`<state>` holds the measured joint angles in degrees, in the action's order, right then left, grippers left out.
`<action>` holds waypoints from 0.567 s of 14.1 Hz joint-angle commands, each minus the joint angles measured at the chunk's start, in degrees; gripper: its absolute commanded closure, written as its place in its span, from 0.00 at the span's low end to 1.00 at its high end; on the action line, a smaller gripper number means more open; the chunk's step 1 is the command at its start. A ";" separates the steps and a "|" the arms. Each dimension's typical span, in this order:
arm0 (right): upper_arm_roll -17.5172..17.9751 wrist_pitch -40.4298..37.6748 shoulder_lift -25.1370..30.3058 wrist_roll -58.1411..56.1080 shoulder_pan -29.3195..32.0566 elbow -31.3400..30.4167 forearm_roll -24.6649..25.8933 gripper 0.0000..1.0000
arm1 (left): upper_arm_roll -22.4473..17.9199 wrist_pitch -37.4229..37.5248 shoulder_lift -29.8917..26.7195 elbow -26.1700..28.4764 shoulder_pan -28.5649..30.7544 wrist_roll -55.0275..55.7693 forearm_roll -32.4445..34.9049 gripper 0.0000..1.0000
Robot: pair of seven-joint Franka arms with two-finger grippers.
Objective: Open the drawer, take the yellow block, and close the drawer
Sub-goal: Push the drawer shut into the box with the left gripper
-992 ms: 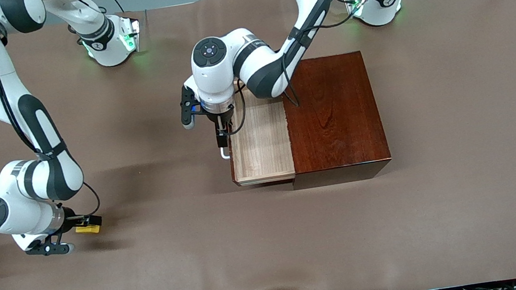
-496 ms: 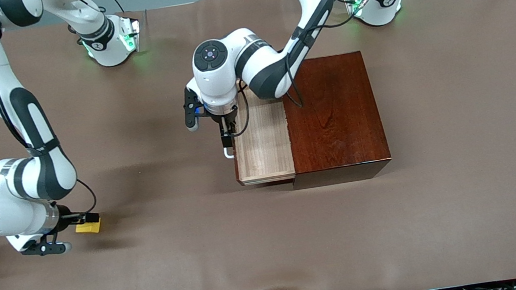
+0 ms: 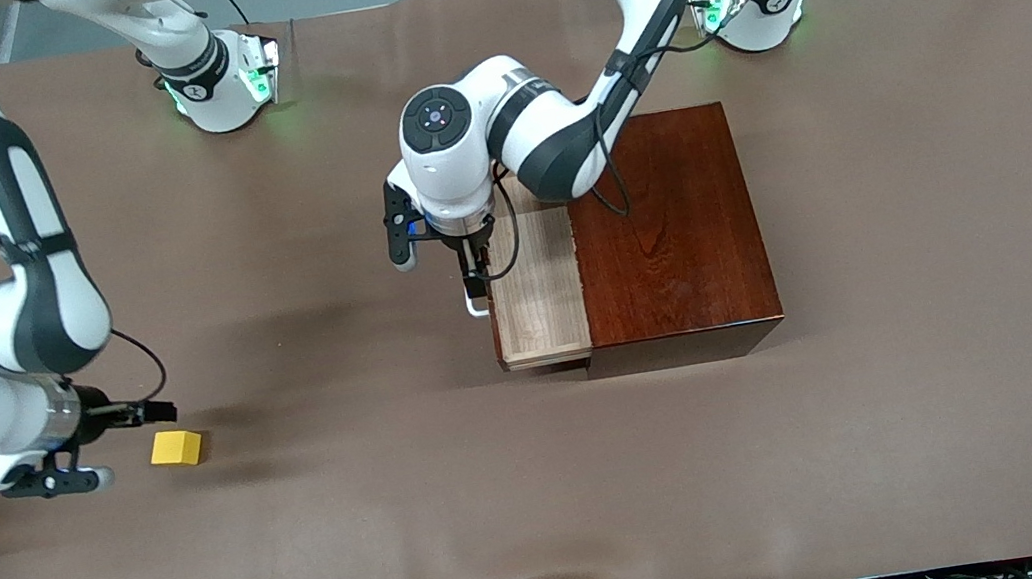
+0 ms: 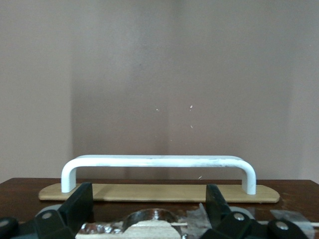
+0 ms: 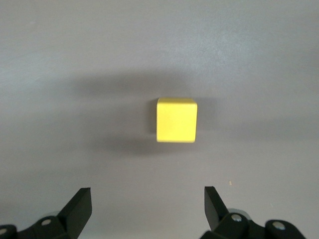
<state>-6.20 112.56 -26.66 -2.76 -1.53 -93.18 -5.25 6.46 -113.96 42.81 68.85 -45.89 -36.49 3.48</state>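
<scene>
Right end effector (image 3: 152, 412) has released the yellow block (image 3: 176, 447) and backed off, fingers spread; block sits free on the tabletop (image 3: 356, 514), just beside it. Left end effector (image 3: 472, 280), fingers apart around the white handle (image 4: 158, 162), is pushing the drawer (image 3: 537, 292) in; roughly half still protrudes.

No readable text, label, brand, number or sign is showing in any view.
</scene>
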 commanded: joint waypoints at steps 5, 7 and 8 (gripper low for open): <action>0.22 -10.42 14.16 -0.05 -1.98 -2.18 1.21 0.00 | -0.57 5.51 -1.94 1.11 1.42 -0.33 3.12 0.00; 0.31 -11.56 17.94 -0.22 -2.24 -3.32 1.47 0.00 | -0.66 5.60 -1.85 1.11 0.80 -0.33 3.29 0.00; 0.40 -12.61 19.44 -0.22 -2.68 -3.59 2.61 0.00 | -0.66 5.94 -1.85 1.11 0.80 -0.33 3.90 0.00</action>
<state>-5.98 100.83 -11.73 -2.78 -3.55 -93.76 -4.44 6.51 -110.24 42.54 68.93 -45.38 -36.63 4.75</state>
